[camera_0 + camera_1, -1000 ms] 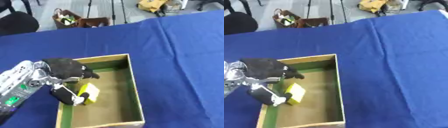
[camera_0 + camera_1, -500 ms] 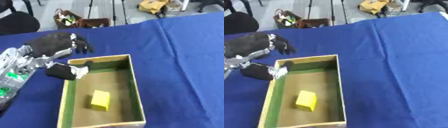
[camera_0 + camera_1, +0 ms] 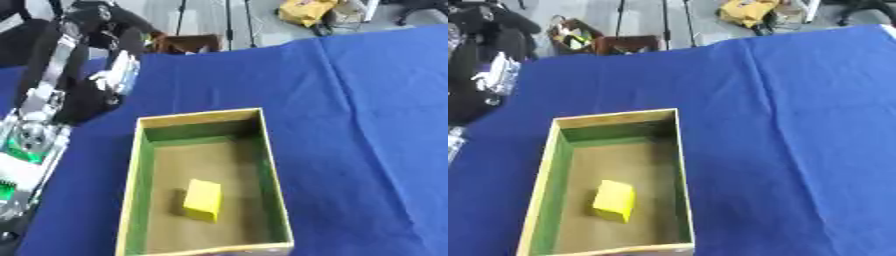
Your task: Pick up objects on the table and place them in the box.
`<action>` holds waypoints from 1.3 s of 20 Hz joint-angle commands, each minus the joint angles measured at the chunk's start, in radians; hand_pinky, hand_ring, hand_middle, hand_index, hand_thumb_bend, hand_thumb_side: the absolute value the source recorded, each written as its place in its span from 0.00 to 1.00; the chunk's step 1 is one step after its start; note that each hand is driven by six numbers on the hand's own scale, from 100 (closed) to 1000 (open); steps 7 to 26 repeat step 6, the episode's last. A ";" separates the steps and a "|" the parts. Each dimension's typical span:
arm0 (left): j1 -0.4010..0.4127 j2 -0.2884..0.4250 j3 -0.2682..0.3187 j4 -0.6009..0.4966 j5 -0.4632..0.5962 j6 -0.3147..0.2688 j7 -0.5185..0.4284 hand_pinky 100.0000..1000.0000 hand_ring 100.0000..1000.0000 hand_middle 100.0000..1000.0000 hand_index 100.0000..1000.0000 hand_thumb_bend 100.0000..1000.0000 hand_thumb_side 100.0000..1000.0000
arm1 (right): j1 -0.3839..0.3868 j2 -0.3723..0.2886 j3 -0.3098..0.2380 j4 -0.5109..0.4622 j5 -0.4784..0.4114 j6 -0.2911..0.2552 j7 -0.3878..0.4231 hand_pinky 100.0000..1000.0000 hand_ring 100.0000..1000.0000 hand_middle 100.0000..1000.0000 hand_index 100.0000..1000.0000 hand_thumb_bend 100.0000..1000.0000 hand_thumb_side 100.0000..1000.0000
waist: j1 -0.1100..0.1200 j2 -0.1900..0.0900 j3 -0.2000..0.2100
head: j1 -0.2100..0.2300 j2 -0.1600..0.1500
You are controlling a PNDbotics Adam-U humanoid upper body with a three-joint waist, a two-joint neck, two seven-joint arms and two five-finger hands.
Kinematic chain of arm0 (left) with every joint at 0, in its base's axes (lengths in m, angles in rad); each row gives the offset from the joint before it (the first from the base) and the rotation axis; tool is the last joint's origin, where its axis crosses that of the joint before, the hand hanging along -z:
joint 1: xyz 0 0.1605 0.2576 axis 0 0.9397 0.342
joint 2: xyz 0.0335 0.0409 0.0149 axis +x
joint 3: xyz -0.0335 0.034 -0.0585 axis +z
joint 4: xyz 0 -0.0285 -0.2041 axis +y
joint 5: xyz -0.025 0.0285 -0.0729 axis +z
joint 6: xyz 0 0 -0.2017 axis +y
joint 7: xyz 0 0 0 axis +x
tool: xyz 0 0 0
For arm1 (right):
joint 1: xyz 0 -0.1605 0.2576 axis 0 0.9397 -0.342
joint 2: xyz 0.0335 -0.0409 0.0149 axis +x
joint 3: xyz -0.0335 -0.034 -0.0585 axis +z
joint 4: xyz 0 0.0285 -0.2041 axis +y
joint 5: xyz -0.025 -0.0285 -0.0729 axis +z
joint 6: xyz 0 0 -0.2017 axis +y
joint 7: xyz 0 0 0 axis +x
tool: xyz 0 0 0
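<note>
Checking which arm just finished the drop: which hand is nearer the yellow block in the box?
Left. The left hand is raised up and to the left of the yellow block, outside the box. The right hand shows in neither view.

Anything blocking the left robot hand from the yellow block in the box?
Nothing visible. The yellow block lies alone on the floor of the open-topped box; the left robot hand is raised beyond the box's far left corner.

1 box (green-lined), 1 yellow block, 1 robot hand.
</note>
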 commanded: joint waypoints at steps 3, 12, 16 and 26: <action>0.023 -0.076 0.058 -0.017 0.172 -0.047 0.031 0.17 0.40 0.42 0.65 0.00 0.75 | -0.021 -0.008 -0.012 -0.017 -0.005 -0.005 -0.010 0.50 0.59 0.55 0.83 0.21 0.72 | -0.012 -0.008 0.005 | 0.006 0.011; 0.034 -0.104 0.073 -0.017 0.188 -0.052 0.049 0.18 0.40 0.42 0.65 0.00 0.75 | -0.026 -0.004 -0.013 -0.017 -0.008 -0.006 -0.012 0.51 0.59 0.55 0.83 0.20 0.72 | -0.015 -0.005 0.008 | 0.025 0.021; 0.034 -0.104 0.073 -0.017 0.188 -0.052 0.049 0.18 0.40 0.42 0.65 0.00 0.75 | -0.026 -0.004 -0.013 -0.017 -0.008 -0.006 -0.012 0.51 0.59 0.55 0.83 0.20 0.72 | -0.015 -0.005 0.008 | 0.025 0.021; 0.034 -0.104 0.073 -0.017 0.188 -0.052 0.049 0.18 0.40 0.42 0.65 0.00 0.75 | -0.026 -0.004 -0.013 -0.017 -0.008 -0.006 -0.012 0.51 0.59 0.55 0.83 0.20 0.72 | -0.015 -0.005 0.008 | 0.025 0.021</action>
